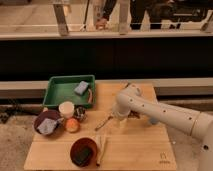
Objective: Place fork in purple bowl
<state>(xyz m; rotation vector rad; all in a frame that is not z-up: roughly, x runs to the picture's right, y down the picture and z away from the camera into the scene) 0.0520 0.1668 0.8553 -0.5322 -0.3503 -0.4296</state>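
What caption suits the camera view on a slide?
The gripper is just beside the fork on the wooden table; the purple bowl sits apart.

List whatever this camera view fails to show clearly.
The tool, low over the table just right of the fork: mostly hidden by the arm; contact with the fork cannot be told.
The purple bowl: its grey-blue contents are too small to name.
The reddish-brown bowl: a dark item inside, likewise unidentifiable.
The arm runs off the right edge; what it mounts on is unseen.
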